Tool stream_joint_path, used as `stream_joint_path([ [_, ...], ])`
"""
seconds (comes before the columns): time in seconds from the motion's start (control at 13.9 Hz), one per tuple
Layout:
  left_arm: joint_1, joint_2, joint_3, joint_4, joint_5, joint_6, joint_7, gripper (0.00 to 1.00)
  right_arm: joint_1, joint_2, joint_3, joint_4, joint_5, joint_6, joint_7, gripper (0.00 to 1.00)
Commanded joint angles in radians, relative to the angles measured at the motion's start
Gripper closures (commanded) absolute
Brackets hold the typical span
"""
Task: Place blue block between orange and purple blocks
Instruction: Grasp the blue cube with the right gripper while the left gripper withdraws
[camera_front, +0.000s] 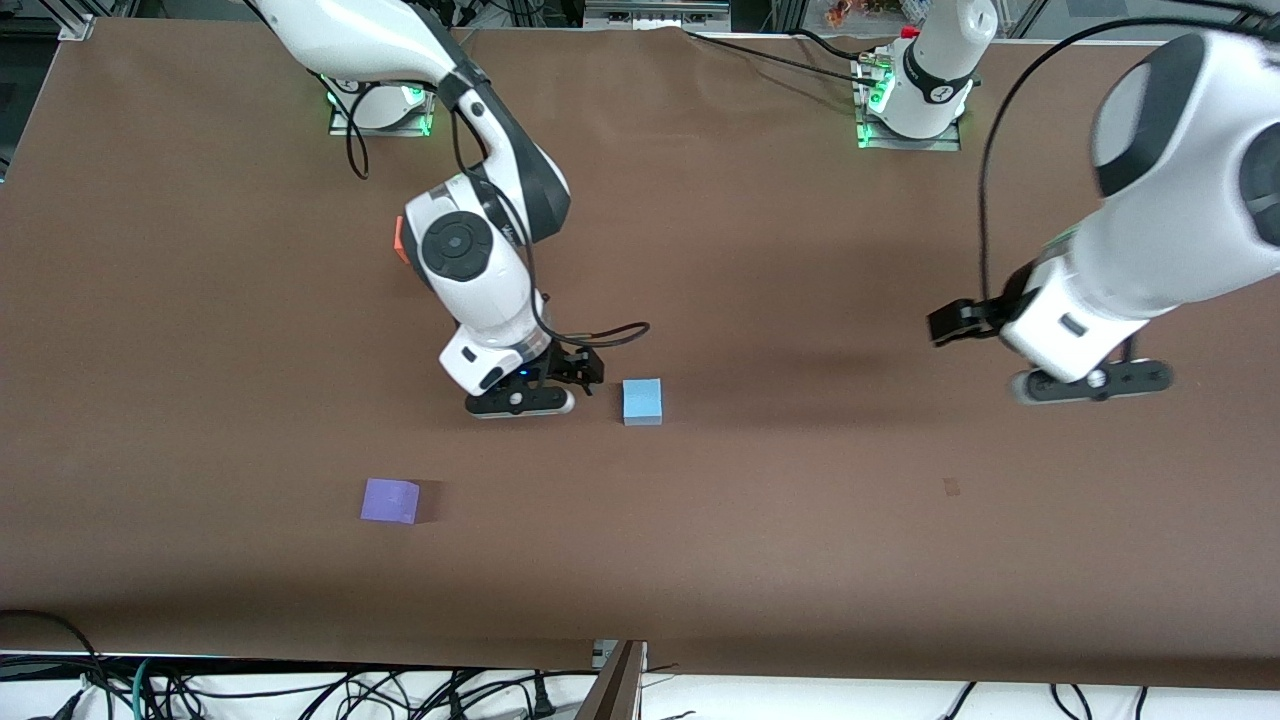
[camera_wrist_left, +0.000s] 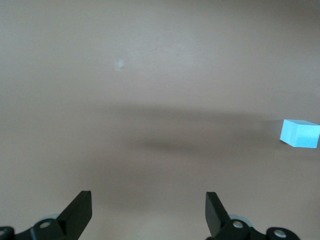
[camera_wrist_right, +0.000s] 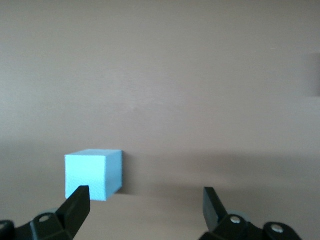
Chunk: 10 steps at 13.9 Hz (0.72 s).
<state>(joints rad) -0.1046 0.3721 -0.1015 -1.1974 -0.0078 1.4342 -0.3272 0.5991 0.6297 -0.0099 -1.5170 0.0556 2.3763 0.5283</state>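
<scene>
The blue block (camera_front: 642, 401) sits on the brown table near its middle. It also shows in the right wrist view (camera_wrist_right: 93, 174) and the left wrist view (camera_wrist_left: 300, 133). The purple block (camera_front: 390, 500) lies nearer the front camera, toward the right arm's end. The orange block (camera_front: 398, 241) is mostly hidden by the right arm; only an edge shows. My right gripper (camera_front: 520, 402) (camera_wrist_right: 145, 207) is open and empty, well above the table just beside the blue block. My left gripper (camera_front: 1090, 382) (camera_wrist_left: 148, 210) is open and empty, moving over bare table at the left arm's end.
The brown table (camera_front: 800, 520) is bare apart from the three blocks. A small faint mark (camera_front: 951, 487) is on the cloth. Cables hang past the table's front edge (camera_front: 300, 690).
</scene>
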Motion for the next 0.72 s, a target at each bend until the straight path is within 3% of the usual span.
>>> stream_joint_path([
  [0.0,0.025,-0.108,-0.003,-0.124,0.008,-0.020,0.037,0.00,0.050,0.060,-0.010,0.029,0.004,0.070,0.042,0.00],
  [0.07,0.029,-0.161,0.000,-0.201,0.012,0.007,0.039,0.00,0.065,0.071,-0.010,0.029,0.004,0.092,0.042,0.00],
  [0.22,0.008,-0.267,0.092,-0.353,0.012,0.067,0.042,0.00,0.083,0.094,-0.010,0.029,0.004,0.135,0.062,0.00],
  [0.36,-0.030,-0.362,0.178,-0.517,0.006,0.197,0.114,0.00,0.102,0.119,-0.010,0.031,0.004,0.182,0.085,0.00],
  [0.43,-0.026,-0.399,0.186,-0.587,0.003,0.271,0.153,0.00,0.108,0.129,-0.012,0.031,0.004,0.201,0.087,0.00],
  [0.57,-0.020,-0.406,0.186,-0.587,0.003,0.266,0.168,0.00,0.126,0.152,-0.013,0.037,0.001,0.230,0.087,0.00],
  [0.65,-0.015,-0.391,0.187,-0.543,0.003,0.250,0.169,0.00,0.140,0.175,-0.015,0.061,-0.002,0.230,0.087,0.00],
])
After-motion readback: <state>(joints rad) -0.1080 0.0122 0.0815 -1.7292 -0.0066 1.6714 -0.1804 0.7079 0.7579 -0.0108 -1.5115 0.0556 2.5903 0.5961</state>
